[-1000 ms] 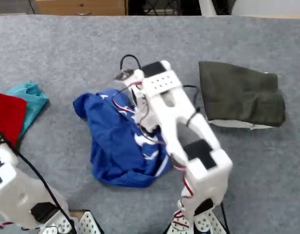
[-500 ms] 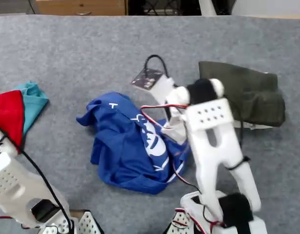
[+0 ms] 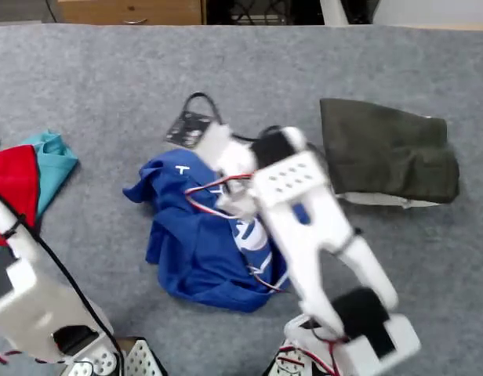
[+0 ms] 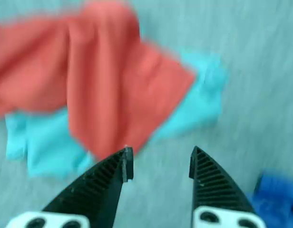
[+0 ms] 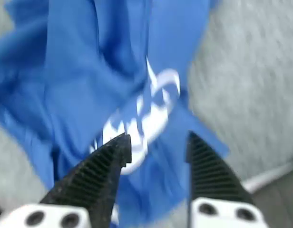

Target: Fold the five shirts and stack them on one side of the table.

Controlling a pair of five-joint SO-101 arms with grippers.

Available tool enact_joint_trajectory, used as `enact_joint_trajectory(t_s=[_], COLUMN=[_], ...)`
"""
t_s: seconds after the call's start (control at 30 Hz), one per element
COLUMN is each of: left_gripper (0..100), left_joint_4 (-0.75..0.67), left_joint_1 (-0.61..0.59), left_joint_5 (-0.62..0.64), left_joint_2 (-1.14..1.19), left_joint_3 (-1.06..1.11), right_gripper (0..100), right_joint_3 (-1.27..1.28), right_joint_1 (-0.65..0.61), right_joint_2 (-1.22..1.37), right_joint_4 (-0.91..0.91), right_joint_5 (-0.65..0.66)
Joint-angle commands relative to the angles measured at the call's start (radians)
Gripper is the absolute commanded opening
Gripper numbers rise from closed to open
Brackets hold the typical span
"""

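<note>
A crumpled blue shirt with white print lies mid-table. My right arm stretches over it, and its open gripper hovers above the blue shirt with nothing between the fingers. A red shirt lies on a teal shirt at the table's left edge. My left gripper is open and empty above the grey cloth, close to the red shirt and the teal shirt. A folded dark olive shirt rests at the right on something white.
Grey felt covers the whole table. A wooden cabinet stands beyond the far edge. Both arm bases sit at the near edge. Bare felt lies along the back and at the near right.
My right arm swung right, then back left over the blue shirt, which shifted and spread, showing more white print. My left arm shifted at the lower left.
</note>
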Motion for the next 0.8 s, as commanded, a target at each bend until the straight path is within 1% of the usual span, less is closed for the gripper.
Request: enact_joint_trajectory(t_s=[0.0, 0.1, 0.2, 0.27, 0.33, 0.37, 0.4, 0.43, 0.47, 0.53, 0.57, 0.63, 0.7, 0.77], left_gripper=[21, 21, 21, 22, 22, 22, 21, 21, 21, 21, 21, 21, 21, 21], left_joint_4=[-0.023, -0.166, -0.311, -0.370, -0.397, -0.399, -0.397, -0.397, -0.396, -0.396, -0.394, -0.350, -0.292, -0.232], left_joint_1=[0.019, 0.010, -0.044, -0.074, -0.090, -0.096, -0.096, -0.097, -0.097, -0.097, -0.097, -0.088, -0.045, 0.033], left_joint_5=[-0.061, -0.115, -0.172, -0.195, -0.232, -0.255, -0.273, -0.288, -0.299, -0.305, -0.305, -0.305, -0.305, -0.305], left_joint_2=[-0.242, -0.420, -0.577, -0.657, -0.706, -0.721, -0.730, -0.735, -0.735, -0.736, -0.736, -0.738, -0.744, -0.744], left_joint_3=[0.390, 0.677, 0.941, 1.079, 1.179, 1.211, 1.236, 1.256, 1.267, 1.279, 1.282, 1.274, 1.265, 1.260], right_gripper=[30.9, 33.7, 30.2, 23.0, 10.5, 2.8, 1.1, 4.1, 4.1, 1.1, 1.5, 1.4, 1.4, 1.4], right_joint_3=[-0.061, -0.156, -0.274, -0.363, -0.470, -0.530, -0.590, -0.651, -0.713, -0.854, -0.923, -1.067, -1.208, -1.349], right_joint_1=[-0.064, -0.072, -0.069, -0.060, -0.052, -0.044, -0.037, -0.028, -0.018, 0.002, 0.014, 0.037, 0.060, 0.095], right_joint_2=[0.151, 0.309, 0.464, 0.549, 0.613, 0.638, 0.654, 0.665, 0.673, 0.682, 0.682, 0.680, 0.679, 0.677], right_joint_4=[-0.123, -0.158, -0.118, -0.060, 0.005, 0.035, 0.071, 0.114, 0.155, 0.226, 0.255, 0.313, 0.342, 0.341], right_joint_5=[-0.058, -0.061, -0.089, -0.112, -0.127, -0.140, -0.153, -0.167, -0.175, -0.180, -0.183, -0.233, -0.292, -0.371])
